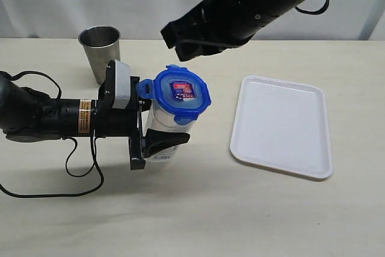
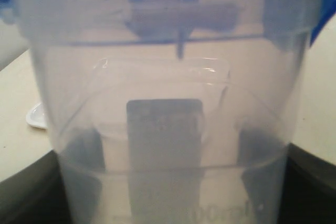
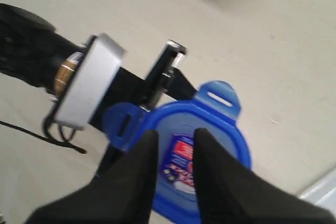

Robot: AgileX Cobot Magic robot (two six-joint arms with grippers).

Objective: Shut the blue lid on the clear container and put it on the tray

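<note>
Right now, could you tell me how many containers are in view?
2: a steel cup at the rear left, and the clear container, held by the left gripper, left of the tray. None seems hidden.

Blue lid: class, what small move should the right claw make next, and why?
Probably lower the right claw onto a flap and press it down: the blue lid sits on the clear container, which the left claw holds, but its flaps look splayed outward, unlatched.
</note>
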